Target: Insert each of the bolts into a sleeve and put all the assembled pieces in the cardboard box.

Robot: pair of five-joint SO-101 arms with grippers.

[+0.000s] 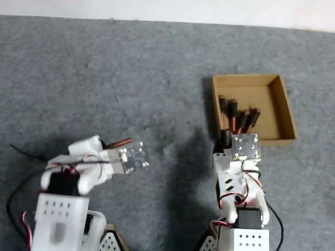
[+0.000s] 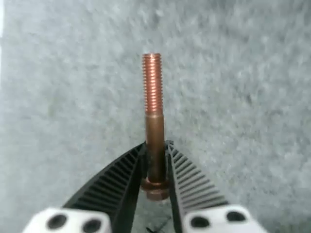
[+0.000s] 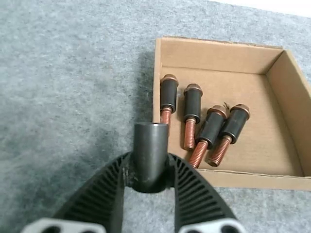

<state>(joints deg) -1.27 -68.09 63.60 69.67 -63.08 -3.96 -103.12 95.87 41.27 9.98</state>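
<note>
at the near edge of a grey, felt-like carpet (image 1: pixel 131 68), two white arms stand side by side, with wires trailing around their bases. the left gripper (image 2: pixel 155 148) is clamped on the plain shank of a copper-coloured bolt (image 2: pixel 152 97), close to its head. the threaded end sticks out past the fingertips over bare carpet. the right gripper (image 3: pixel 150 160) pinches a dark sleeve (image 3: pixel 150 145), open end outward, just beside the near corner of the cardboard box (image 3: pixel 218 56). farther on, four assembled pieces (image 3: pixel 210 131) lie side by side on the box floor, bolt heads toward the far wall and threads toward the arms. the box sits on the right half of the carpet, well apart from the left gripper. beyond it, the carpet ends at a pale strip (image 1: pixel 209 8) along the far edge.
</note>
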